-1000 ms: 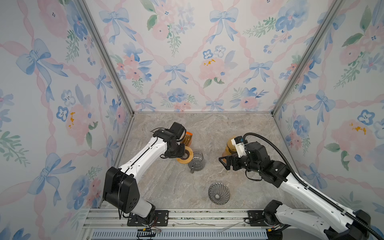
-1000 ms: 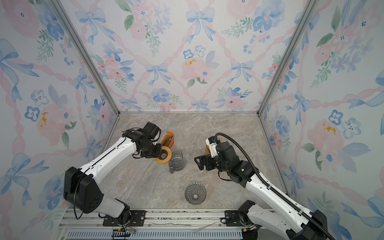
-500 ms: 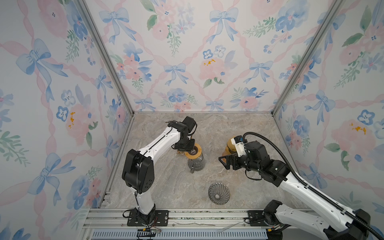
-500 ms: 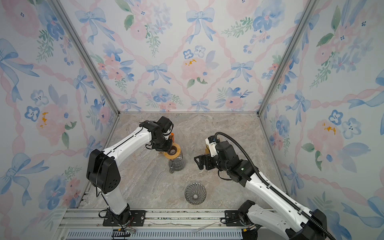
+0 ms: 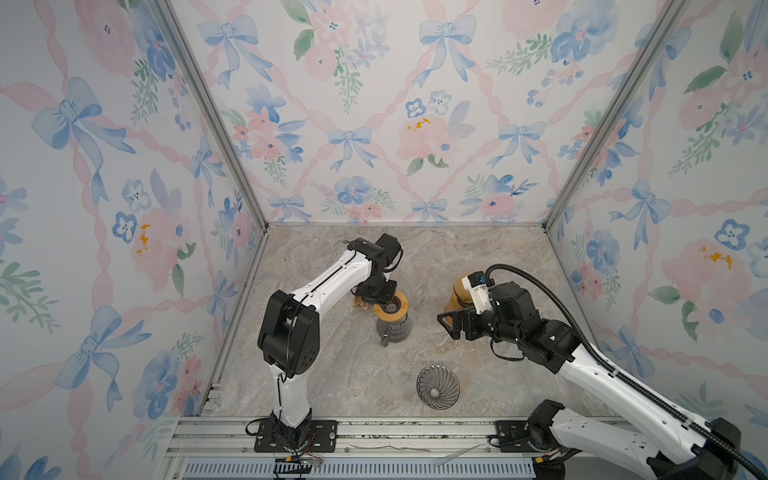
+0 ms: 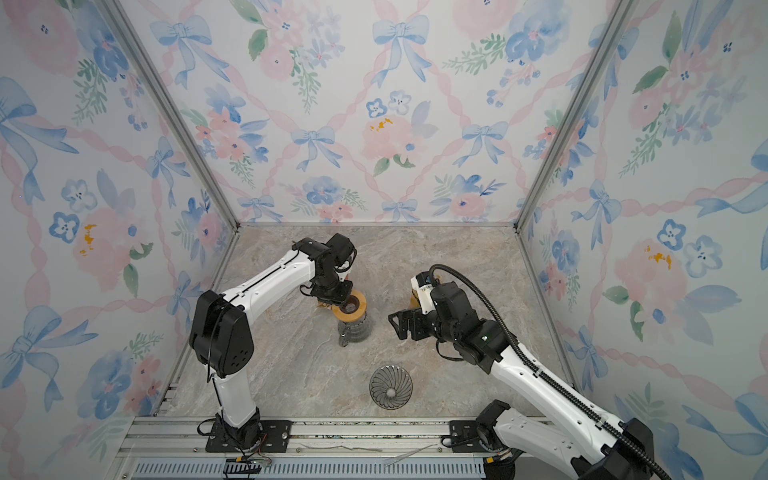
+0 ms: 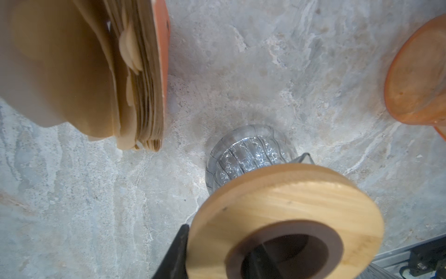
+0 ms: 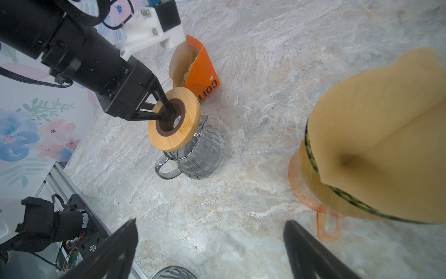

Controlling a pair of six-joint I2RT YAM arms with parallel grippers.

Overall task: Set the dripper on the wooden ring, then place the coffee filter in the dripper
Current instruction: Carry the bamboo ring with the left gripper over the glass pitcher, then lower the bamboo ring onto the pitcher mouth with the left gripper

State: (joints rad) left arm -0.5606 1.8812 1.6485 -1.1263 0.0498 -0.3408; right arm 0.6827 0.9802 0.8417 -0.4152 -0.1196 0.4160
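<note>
The brown paper coffee filters stand stacked in an opened orange cardboard packet, far of centre, untouched, and none of that stack is in a dripper yet. Just near of the packet stands a clear ribbed glass carafe. At its mouth the left gripper is clamped on a round wooden ring with a dark inner collar, one finger through the hole and one outside the rim. Whether the ring rests on the glass or hangs just above it I cannot tell. To the right stands an orange translucent plastic dripper with a loop handle. A tan paper cone seems to sit in it already, though that close view is too blurred to be sure. The right gripper hovers beside it, jaws wide apart and empty, pointing left at the carafe. A smoky ribbed glass dripper sits alone near the front of the marble-patterned tabletop. The ring is pinched at one edge only, so it could swing, slip, or tip the carafe back into the packet. The filters are thin and nested, so several may come out together. The carafe and the left arm block the right gripper's straight path to the packet.
</note>
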